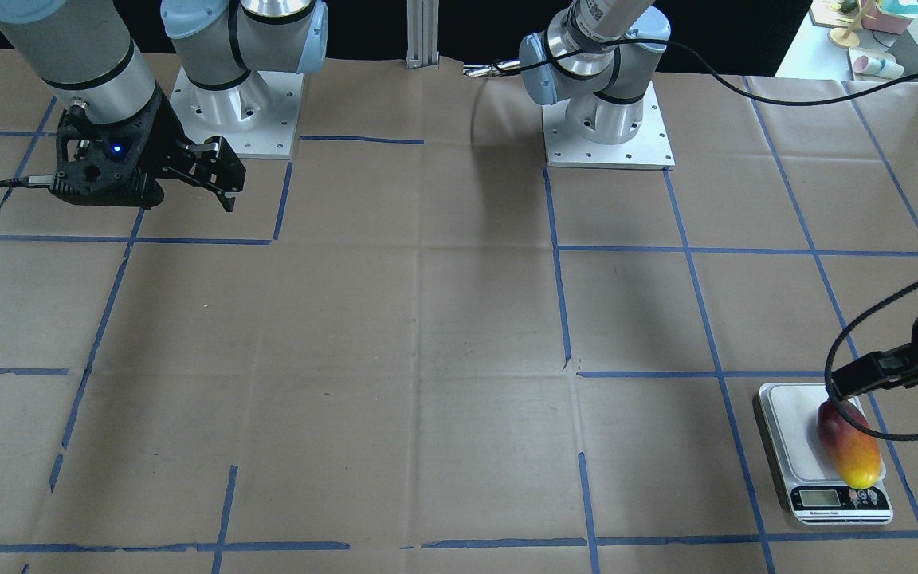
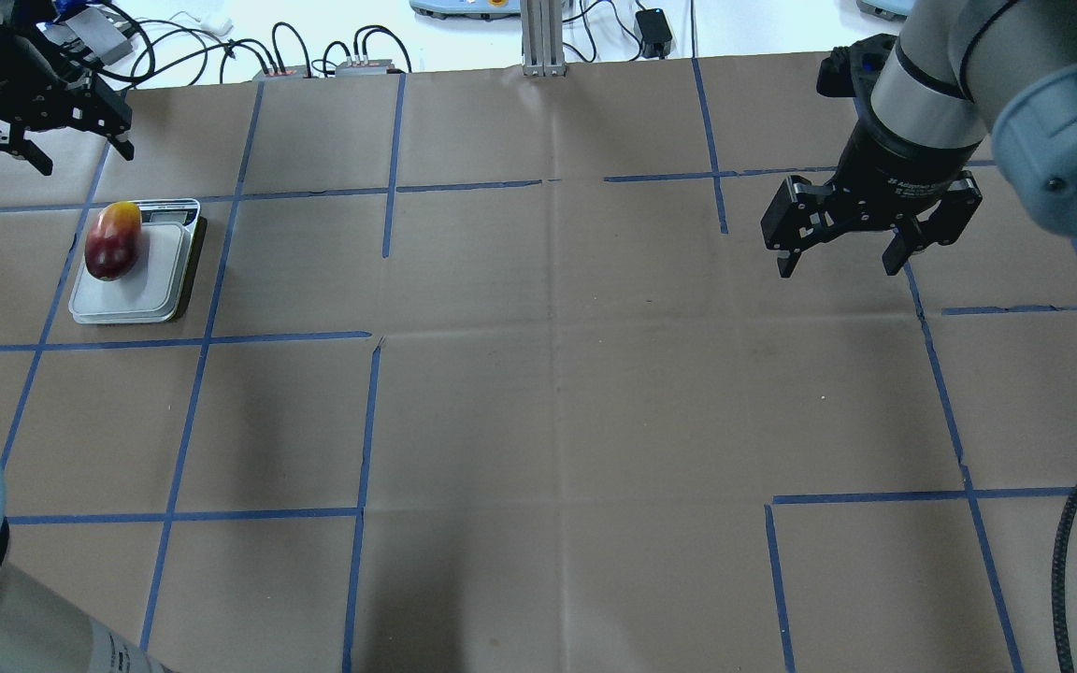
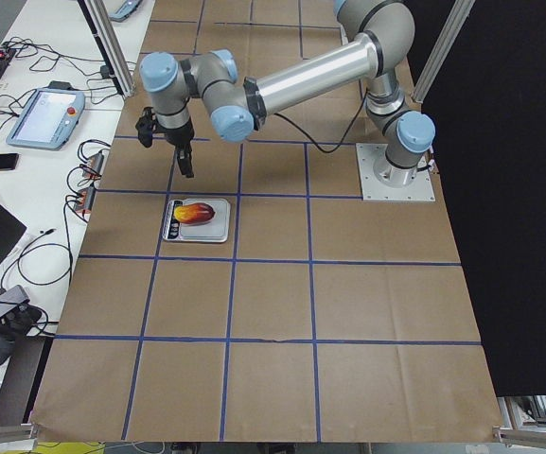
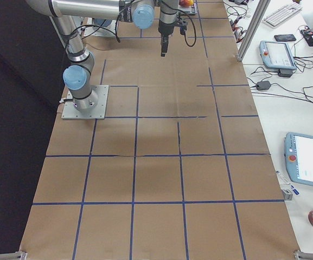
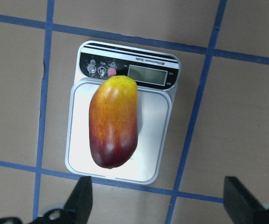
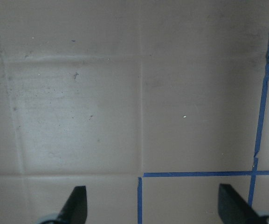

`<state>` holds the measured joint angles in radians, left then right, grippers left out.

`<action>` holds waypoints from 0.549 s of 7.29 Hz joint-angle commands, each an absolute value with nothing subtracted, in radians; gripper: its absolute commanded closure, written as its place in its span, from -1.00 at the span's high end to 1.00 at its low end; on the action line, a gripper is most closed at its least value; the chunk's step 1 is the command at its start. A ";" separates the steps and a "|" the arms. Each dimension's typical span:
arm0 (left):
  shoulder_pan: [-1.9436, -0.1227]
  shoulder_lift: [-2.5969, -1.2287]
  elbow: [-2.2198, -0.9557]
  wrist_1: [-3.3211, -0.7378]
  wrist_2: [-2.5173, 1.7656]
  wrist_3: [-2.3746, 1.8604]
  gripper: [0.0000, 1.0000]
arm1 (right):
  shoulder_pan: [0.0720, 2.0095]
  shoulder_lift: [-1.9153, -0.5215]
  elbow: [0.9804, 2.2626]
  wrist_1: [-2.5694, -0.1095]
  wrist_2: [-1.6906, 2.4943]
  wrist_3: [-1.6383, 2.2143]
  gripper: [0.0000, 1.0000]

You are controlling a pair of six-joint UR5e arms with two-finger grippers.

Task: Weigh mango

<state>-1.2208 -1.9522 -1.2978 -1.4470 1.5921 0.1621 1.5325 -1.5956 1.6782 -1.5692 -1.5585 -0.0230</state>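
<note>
The mango (image 5: 113,122), dark red at one end and yellow-orange at the other, lies on the white kitchen scale (image 5: 155,135), its yellow end over the display edge. It also shows in the overhead view (image 2: 113,240) and the front view (image 1: 849,442). My left gripper (image 2: 45,154) is open and empty, raised above and beyond the scale (image 2: 160,280); its fingertips (image 5: 80,200) frame the bottom of the left wrist view. My right gripper (image 2: 840,255) is open and empty above bare cardboard, far from the mango.
Brown cardboard with blue tape grid lines covers the table (image 2: 548,374). Both arm bases (image 1: 609,127) stand at the robot's edge. Cables and control boxes (image 2: 314,56) lie beyond the far edge. A black cable (image 1: 873,351) hangs by the scale.
</note>
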 commanded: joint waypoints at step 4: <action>-1.547 -1.722 -1.491 -1.471 1.580 -0.078 1.00 | 1.532 -1.595 1.678 -1.569 -1.559 -0.023 1.00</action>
<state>-1.4923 -1.7672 -1.4565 -1.4529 1.5826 -0.0595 1.5325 -1.5953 1.6782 -1.5691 -1.5585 -0.0230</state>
